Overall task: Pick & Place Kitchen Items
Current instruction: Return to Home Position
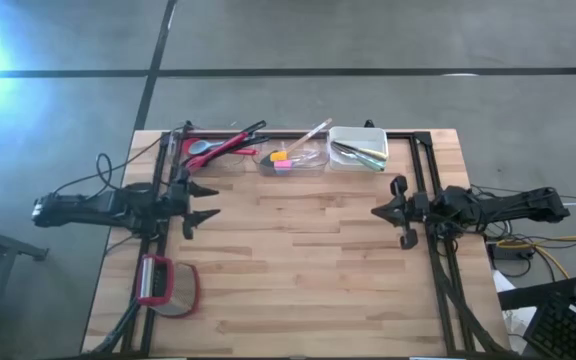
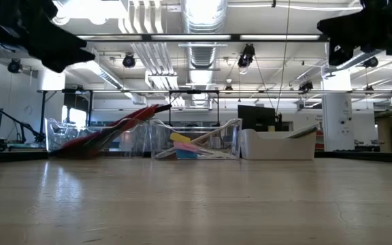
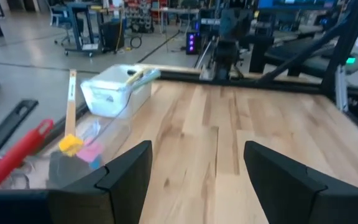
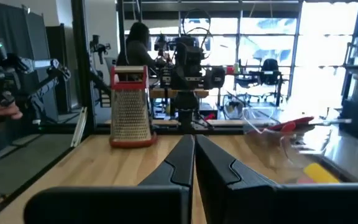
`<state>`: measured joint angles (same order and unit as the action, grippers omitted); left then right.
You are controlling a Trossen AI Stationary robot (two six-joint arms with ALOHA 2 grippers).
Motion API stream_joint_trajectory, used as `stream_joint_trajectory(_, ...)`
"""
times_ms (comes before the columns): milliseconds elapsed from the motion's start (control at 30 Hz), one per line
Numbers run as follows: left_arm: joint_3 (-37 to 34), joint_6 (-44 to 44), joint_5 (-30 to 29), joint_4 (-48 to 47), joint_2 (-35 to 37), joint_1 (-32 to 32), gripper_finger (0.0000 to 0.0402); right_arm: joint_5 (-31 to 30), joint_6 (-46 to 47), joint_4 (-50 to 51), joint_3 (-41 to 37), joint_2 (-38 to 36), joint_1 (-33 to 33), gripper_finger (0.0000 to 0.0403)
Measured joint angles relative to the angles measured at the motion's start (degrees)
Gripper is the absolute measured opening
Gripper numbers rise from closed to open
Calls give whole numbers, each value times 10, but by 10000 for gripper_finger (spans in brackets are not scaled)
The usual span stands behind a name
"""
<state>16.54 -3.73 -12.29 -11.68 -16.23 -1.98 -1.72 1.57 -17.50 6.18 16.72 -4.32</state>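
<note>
Three bins on the tabletop's (image 1: pixel 298 260) far edge: left clear bin (image 1: pixel 190 160) has red utensils (image 1: pixel 230 147), middle clear bin (image 1: pixel 320 160) yellow/pink pieces (image 1: pixel 281 160), white bin (image 1: pixel 358 133) cutlery (image 1: pixel 360 152). My left gripper (image 1: pixel 213 202) gapes empty; right gripper (image 1: pixel 376 211) clenched empty.

Table (image 1: pixel 308 260): pale wood, plank-striped grain. Floor (image 1: pixel 368 40): grey, dark seam lines. Left gripper (image 1: pixel 214 202) and right gripper (image 1: pixel 376 211): black. Grater (image 1: pixel 166 286) at 8 o'clock: red frame, silver mesh. Left clear tub (image 1: pixel 238 162) at 11: red utensils (image 1: pixel 230 146), grey spatula (image 1: pixel 200 148). Middle clear tub (image 1: pixel 313 160) at 12: yellow piece (image 1: pixel 279 156), pink piece (image 1: pixel 283 167), blue piece (image 2: pixel 186 154). White tub (image 1: pixel 358 135) at 1: cutlery (image 1: pixel 360 152) silver and pale yellow-green.
</note>
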Motion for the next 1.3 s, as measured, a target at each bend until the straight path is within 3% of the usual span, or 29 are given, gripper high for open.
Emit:
stream_joint_trajectory(300,-57,-16,-58,27,0,0,260,-2,45,-11,-46,-1,0,8)
stream_joint_trajectory(533,-78,-34,-58,34,0,0,260,-78,28,8,-54,-1,0,8)
stream_joint_trajectory(800,-109,-34,-57,26,0,0,260,-78,-34,10,-54,10,0,8)
stream_joint_trajectory(1300,-122,-34,-56,28,-9,0,260,-78,-29,10,-54,11,0,9)
